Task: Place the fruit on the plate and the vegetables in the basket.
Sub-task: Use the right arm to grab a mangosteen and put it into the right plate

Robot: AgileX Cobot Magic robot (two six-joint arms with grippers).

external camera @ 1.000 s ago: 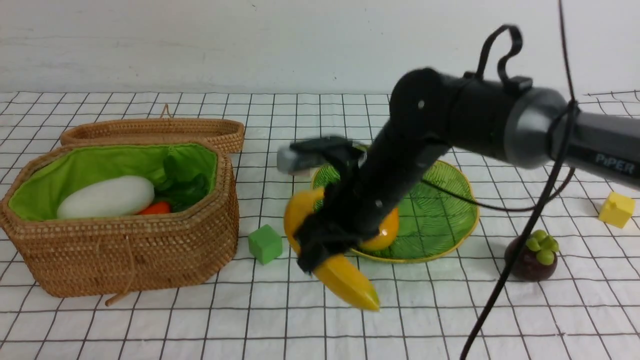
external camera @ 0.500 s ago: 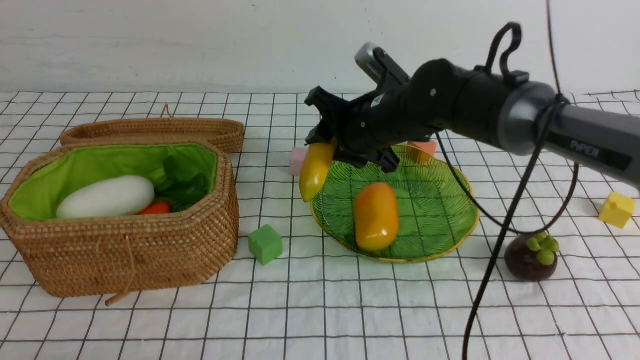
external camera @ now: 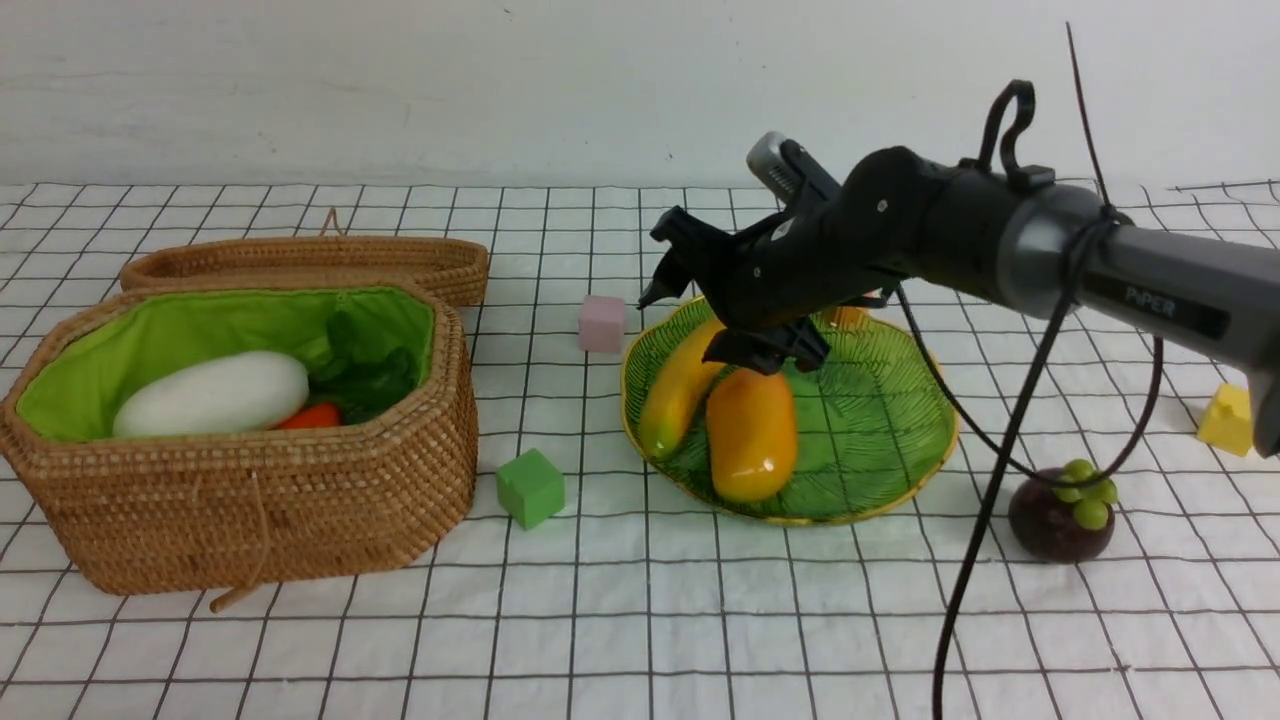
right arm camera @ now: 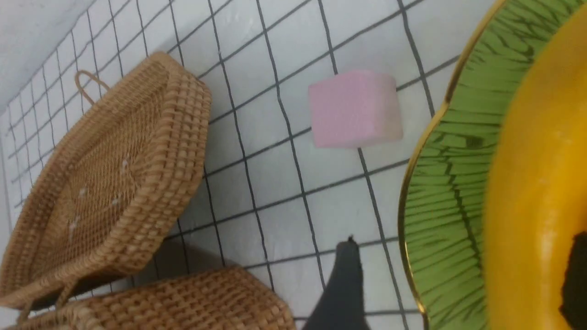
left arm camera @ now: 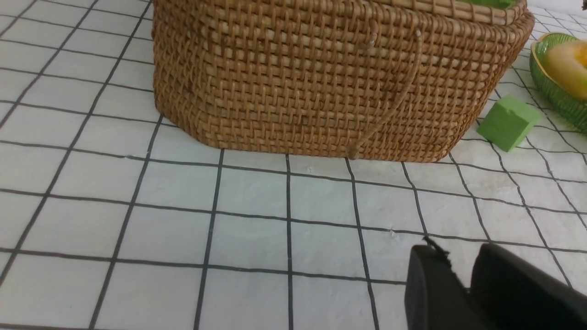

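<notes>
Banana (external camera: 678,390) lies on the plate (external camera: 880,400), on its left side, touching the mango (external camera: 752,435). The right gripper (external camera: 697,318) hangs just above them with its jaws wide apart and nothing in them.

Only the front view looks down into the basket (external camera: 250,500) at the left. The white radish (external camera: 215,395) with dark leaves is in there, and a small red-orange piece (external camera: 312,417) lies beside it. This view alone shows the mangosteen (external camera: 1060,515) on the cloth (external camera: 640,620), near and to the right of the plate, and a yellow cube (external camera: 1225,418) at the far right.

The left wrist view shows the basket only from outside: brown woven walls with a thin cord hanging down. The left gripper (left arm camera: 463,261) shows only here. Its jaws are narrow, with a thin gap and nothing between them.

The right wrist view shows the inside of the shallow woven lid (right arm camera: 105,183) and the pink cube (right arm camera: 353,107) up close.

The plate is see-through green glass with leaf lines and a wavy gold edge. The fruit is smooth and shiny. The basket has a bright green lining. A green cube (external camera: 530,487) sits between basket and plate. The cloth is white with black squares.

Pale letters on the right arm (external camera: 1160,298) look like "PiPER".
</notes>
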